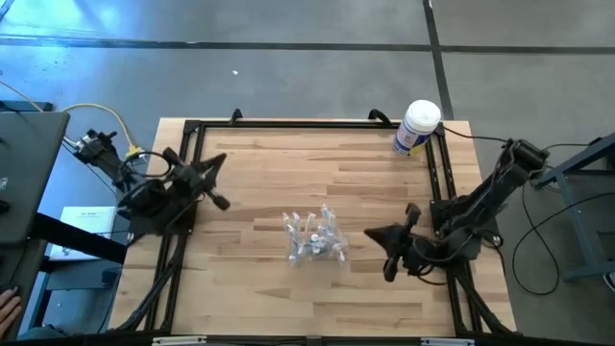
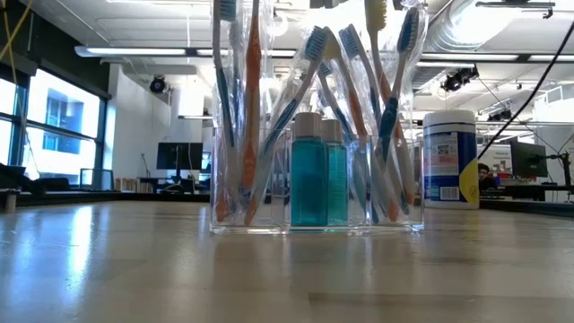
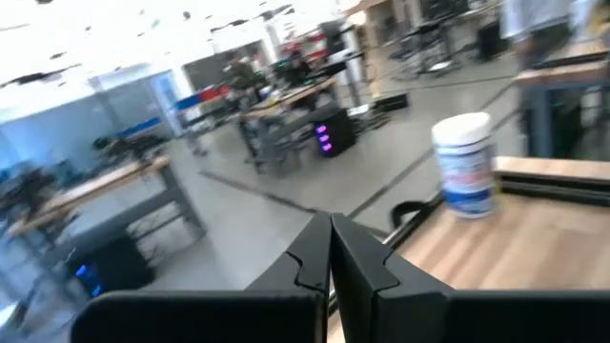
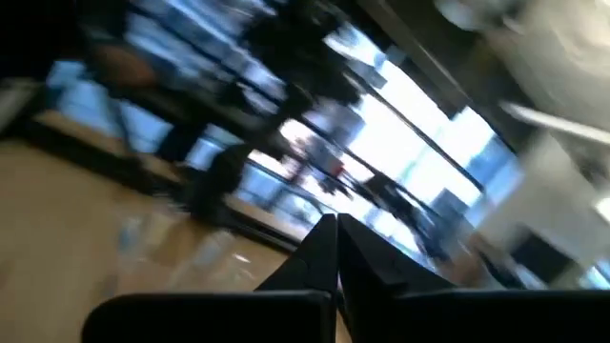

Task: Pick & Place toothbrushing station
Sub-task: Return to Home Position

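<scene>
Clear rectangular plastic toothbrushing station stands mid wood-grain surface, holding upright toothbrushes and teal bottles. Left gripper, right gripper: jaws closed, empty.

Colourless, see-through toothbrushing station with orange and blue toothbrushes, teal bottles; behind it, white tub with blue label, yellow patch; beneath, pale plank-striped wooden bench, black frame

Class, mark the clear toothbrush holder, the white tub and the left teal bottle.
toothbrush holder (image 2: 269, 228): low view, foot of its front wall.
white tub (image 2: 450, 161): low view, middle of its label.
teal bottle (image 2: 309, 184): low view, middle of its body.
</scene>
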You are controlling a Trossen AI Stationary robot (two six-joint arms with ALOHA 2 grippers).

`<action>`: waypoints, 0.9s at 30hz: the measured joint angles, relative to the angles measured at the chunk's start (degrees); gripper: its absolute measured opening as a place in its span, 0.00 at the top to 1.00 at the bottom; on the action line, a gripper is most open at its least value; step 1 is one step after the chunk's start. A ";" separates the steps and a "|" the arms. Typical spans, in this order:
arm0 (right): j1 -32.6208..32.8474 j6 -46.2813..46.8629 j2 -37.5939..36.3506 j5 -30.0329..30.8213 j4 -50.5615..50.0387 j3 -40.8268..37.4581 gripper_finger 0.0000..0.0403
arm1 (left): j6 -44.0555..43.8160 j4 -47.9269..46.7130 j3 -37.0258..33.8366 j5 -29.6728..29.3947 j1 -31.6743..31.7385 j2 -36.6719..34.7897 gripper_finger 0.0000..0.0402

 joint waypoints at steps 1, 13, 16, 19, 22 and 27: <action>-0.93 1.78 -1.55 -4.45 -5.17 0.00 0.99 | -1.81 -1.10 -1.23 0.15 1.48 -1.24 0.99; -26.05 36.91 -17.79 -56.75 -52.22 -0.28 0.99 | -20.32 -3.47 -27.27 9.84 3.70 -27.84 1.00; -30.41 37.12 -20.16 -69.18 -48.24 -3.71 0.99 | -22.88 -3.65 -33.22 12.74 2.92 -36.18 1.00; -33.90 37.27 -23.17 -75.12 -40.66 -9.29 0.99 | -24.48 -3.95 -38.38 12.13 1.80 -44.09 1.00; -36.00 38.39 -25.62 -75.64 -31.54 -15.85 0.99 | -25.55 -3.34 -42.60 12.30 -0.64 -49.91 1.00; -36.66 41.56 -26.97 -75.72 -12.49 -28.15 1.00 | -26.78 -3.90 -45.53 13.21 -6.08 -48.07 1.00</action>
